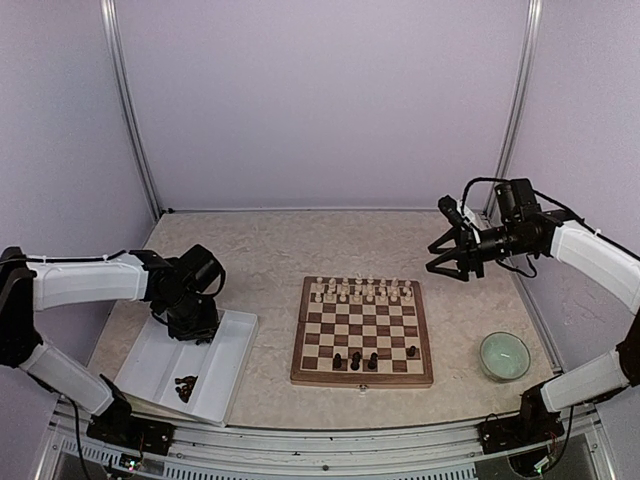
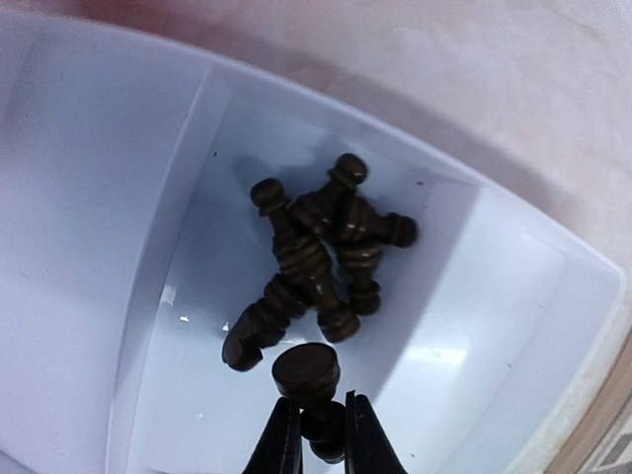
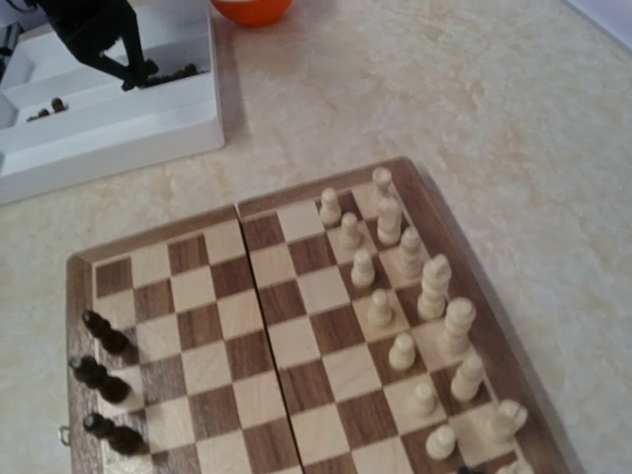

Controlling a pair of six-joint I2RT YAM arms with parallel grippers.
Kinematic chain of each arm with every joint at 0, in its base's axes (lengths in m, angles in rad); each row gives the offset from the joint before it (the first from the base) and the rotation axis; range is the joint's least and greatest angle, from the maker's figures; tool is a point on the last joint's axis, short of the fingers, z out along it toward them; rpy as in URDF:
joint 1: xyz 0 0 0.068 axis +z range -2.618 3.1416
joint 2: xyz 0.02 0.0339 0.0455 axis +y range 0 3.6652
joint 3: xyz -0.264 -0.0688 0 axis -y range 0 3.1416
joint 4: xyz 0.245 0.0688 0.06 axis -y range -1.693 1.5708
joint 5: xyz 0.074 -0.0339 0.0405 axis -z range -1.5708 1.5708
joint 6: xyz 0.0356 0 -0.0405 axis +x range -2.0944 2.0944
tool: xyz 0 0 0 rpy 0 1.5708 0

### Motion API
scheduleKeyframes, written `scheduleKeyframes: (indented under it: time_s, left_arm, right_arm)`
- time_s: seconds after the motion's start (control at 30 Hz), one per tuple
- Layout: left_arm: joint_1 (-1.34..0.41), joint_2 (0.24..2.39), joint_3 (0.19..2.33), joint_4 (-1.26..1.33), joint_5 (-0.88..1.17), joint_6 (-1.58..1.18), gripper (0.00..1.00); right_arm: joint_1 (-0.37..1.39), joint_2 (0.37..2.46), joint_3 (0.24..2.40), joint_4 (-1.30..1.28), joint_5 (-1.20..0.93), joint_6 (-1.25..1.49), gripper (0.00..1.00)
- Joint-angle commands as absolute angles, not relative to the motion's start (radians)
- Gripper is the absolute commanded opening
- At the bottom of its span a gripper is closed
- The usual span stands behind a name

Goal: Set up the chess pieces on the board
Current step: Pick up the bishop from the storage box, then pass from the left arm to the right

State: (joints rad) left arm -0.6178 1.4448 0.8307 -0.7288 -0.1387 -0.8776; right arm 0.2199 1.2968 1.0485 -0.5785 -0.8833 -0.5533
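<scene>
My left gripper (image 2: 321, 434) is shut on a dark chess piece (image 2: 306, 370), held by its stem with the round base facing the camera, just above the white tray (image 2: 89, 296). Several more dark pieces (image 2: 316, 247) lie in a heap in that compartment. In the top view the left gripper (image 1: 192, 330) is down over the tray (image 1: 235, 365), left of the board (image 1: 362, 378). Several dark pieces (image 1: 355, 360) stand on the board's near rows. My right gripper (image 1: 447, 255) is open and empty, raised to the right of the board's far edge.
Cream-white pieces (image 1: 362, 291) fill the board's two far rows and also show in the right wrist view (image 3: 405, 267). More dark pieces (image 1: 185, 385) lie at the near end of the tray's middle compartment. A green bowl (image 1: 504, 355) stands right of the board. An orange round object (image 3: 252, 8) sits beyond the tray.
</scene>
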Motion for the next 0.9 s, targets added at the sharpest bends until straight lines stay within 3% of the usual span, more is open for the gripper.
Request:
scheduleKeyframes:
  time_s: [0.0, 0.2, 0.47, 0.87]
  left_arm:
    - [-0.621, 1.325, 0.903, -0.867, -0.156, -0.761, 0.00]
    - [-0.616, 1.180, 0.861, -0.788, -0.132, -0.676, 0.00]
    - [-0.710, 1.028, 0.821, -0.360, 0.180, -0.534, 0.00]
    - [-0.773, 1.255, 0.985, -0.325, 0.717, -0.376, 0.00]
  right_arm:
    - [0.214, 1.292, 1.112, -0.635, -0.933, -0.566, 0.59]
    - [0.228, 1.318, 1.144, -0.639, -0.961, -0.557, 0.60]
    - [0.333, 1.378, 1.161, -0.588, -0.980, -0.594, 0.58]
    - [0.686, 1.497, 1.439, -0.795, -0.704, -0.973, 0.57]
